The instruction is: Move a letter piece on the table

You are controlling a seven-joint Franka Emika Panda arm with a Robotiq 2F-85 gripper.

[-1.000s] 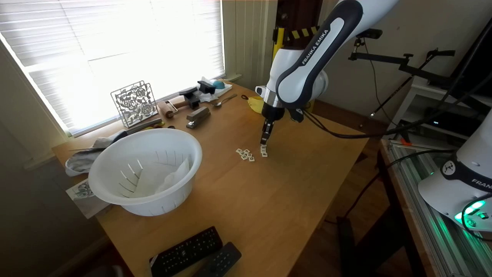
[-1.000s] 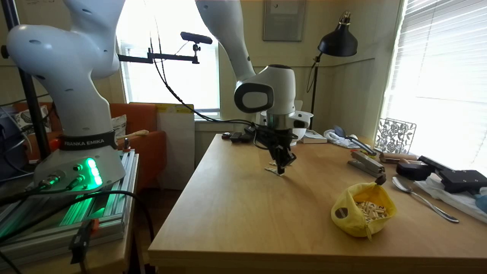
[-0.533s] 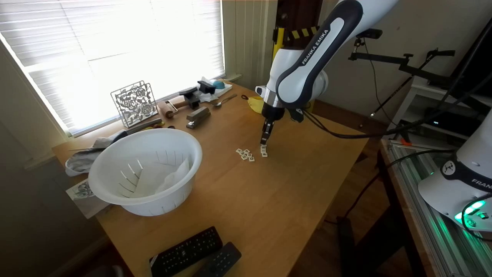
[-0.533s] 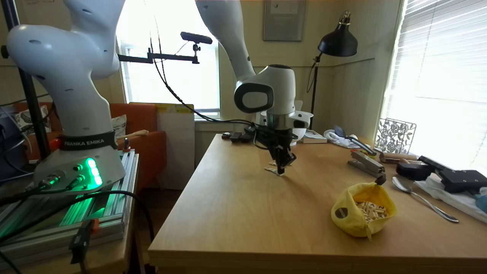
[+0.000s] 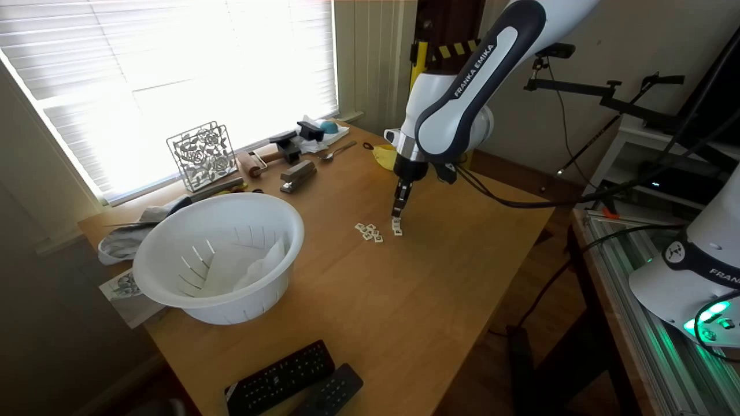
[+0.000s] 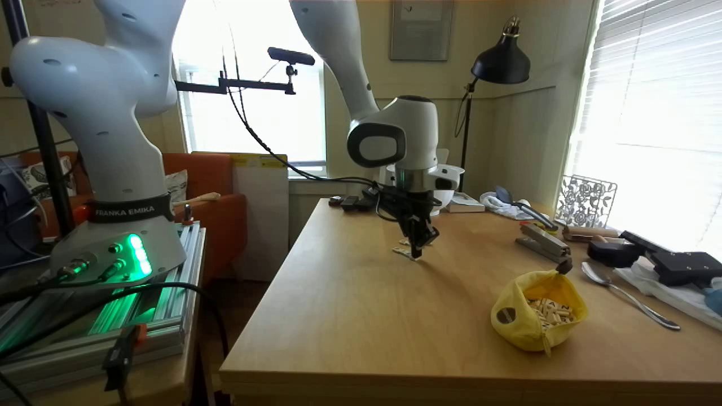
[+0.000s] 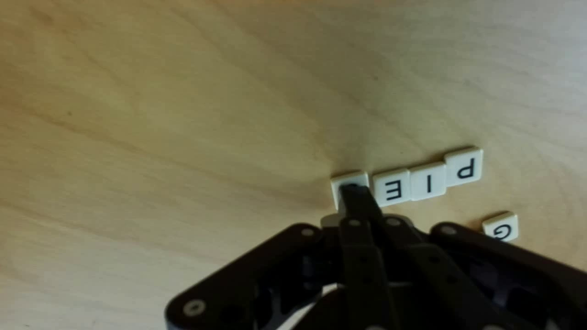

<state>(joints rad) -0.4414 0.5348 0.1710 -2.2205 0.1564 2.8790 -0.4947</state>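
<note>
Nothing looks moved since the earlier frame; closed fingers [image 7: 362, 206] seem to press the wrist view's leftmost letter tile [image 7: 346, 179], probably to slide it right against the E tile [image 7: 392, 187].

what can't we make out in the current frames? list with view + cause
- End tile, wrist view: letter and any contact hidden by the hand.
- Loose tiles, in an exterior view: letters too small to read.
- Remotes, in an exterior view: ends cut off by the bottom edge.
- Bowl, in an exterior view: mostly behind the arm.
</note>
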